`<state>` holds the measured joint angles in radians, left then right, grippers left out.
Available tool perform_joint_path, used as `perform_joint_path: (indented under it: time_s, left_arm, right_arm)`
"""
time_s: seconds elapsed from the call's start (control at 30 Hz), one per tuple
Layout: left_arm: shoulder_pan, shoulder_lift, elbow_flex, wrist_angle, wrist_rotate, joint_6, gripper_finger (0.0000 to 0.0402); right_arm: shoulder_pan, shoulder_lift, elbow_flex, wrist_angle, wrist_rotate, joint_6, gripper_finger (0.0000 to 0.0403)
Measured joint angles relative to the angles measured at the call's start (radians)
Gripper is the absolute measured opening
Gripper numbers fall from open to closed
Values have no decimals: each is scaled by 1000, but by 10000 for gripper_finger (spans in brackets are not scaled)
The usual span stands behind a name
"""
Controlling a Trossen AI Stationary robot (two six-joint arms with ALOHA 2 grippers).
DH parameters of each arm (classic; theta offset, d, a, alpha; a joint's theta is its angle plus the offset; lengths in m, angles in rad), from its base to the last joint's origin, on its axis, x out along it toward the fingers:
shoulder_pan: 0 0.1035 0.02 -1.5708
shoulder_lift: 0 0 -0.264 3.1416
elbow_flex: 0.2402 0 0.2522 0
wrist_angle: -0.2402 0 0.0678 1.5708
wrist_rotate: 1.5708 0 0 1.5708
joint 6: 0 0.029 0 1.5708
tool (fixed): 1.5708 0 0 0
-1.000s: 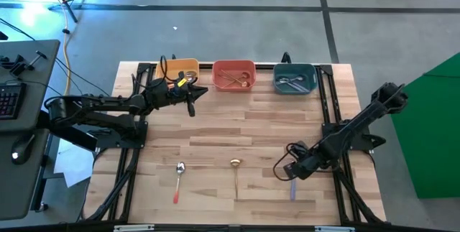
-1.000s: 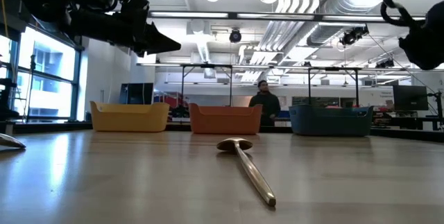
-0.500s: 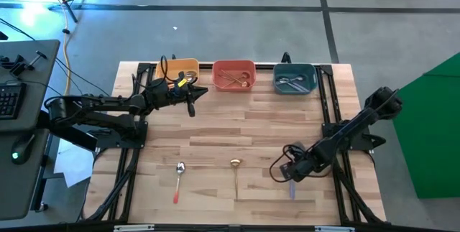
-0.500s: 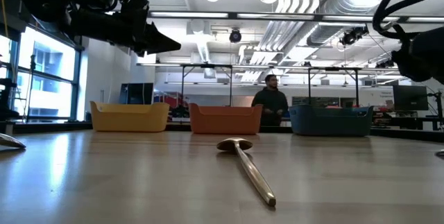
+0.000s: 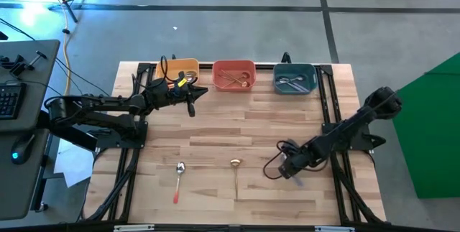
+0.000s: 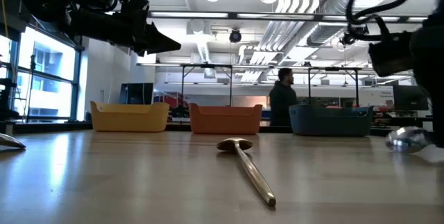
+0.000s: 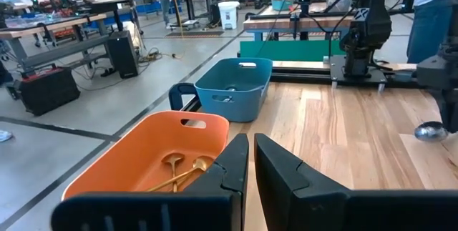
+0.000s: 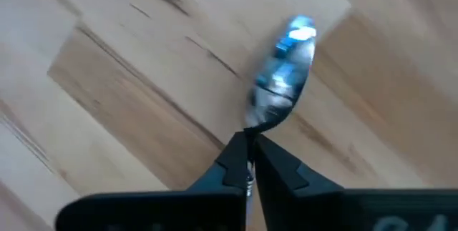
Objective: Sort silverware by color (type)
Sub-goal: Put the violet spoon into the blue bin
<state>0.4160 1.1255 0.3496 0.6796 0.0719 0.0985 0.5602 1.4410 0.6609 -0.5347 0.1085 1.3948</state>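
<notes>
My right gripper (image 5: 286,172) is low over the table's near right part, shut on a silver-bowled spoon (image 8: 280,81) whose purple handle (image 5: 297,182) shows beside it. A red-handled spoon (image 5: 177,179) and a gold spoon (image 5: 235,175) lie flat on the wood near the front edge. My left gripper (image 5: 191,107) hangs shut and empty above the table in front of the yellow bin (image 5: 181,70). The red bin (image 5: 233,65) holds gold spoons, and the teal bin (image 5: 312,81) holds silver ones. My right gripper pinches the spoon's thin neck (image 8: 249,132), just behind the bowl, between its two fingertips. The fingers come from above, slanting down. The bowl (image 6: 406,139) sticks out past the tips, close to the wood; whether it is lifted clear I cannot tell.
The three bins stand in a row along the table's far edge. Black frame rails (image 5: 329,128) run along both sides of the table. Bare wood lies between the bins and the near spoons. A person (image 6: 281,106) walks in the room behind.
My right gripper has come down and gone toward the table's left edge, and now has the purple-handled spoon. The spoon has shifted with it, so its bowl now shows at the right of the low view.
</notes>
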Motion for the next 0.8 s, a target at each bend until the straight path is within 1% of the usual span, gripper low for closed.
perform_joint_path:
  time_s: [0.13,0.2,0.27,0.37,0.43,0.5,0.57,0.63,0.7,0.8]
  left_arm:
    - [0,0,0,0,0,1,17]
    - [0,0,0,0,0,1,17]
    - [0,0,0,1,0,1,17]
    - [0,0,0,2,0,0,17]
    - [0,0,0,1,0,-1,17]
    - [0,0,0,0,0,-13,17]
    - [0,0,1,-5,0,-18,17]
    - [0,0,1,-11,0,-17,17]
    - [0,0,1,-9,0,-17,17]
    - [0,0,1,-7,0,-11,17]
  right_arm:
    - [-61,0,35,-8,0,-162,3]
    - [-102,0,61,-43,1,-245,1]
    - [-153,0,102,-111,14,-337,0]
    - [-245,-1,169,-250,92,-482,0]
    - [-309,-1,209,-305,131,-568,0]
    - [-363,-2,233,-332,109,-621,0]
    - [-386,-2,240,-335,20,-626,0]
    - [-363,-2,241,-341,-43,-560,1]
    - [-312,-2,241,-354,-58,-475,10]
    - [-219,-2,241,-356,-34,-336,42]
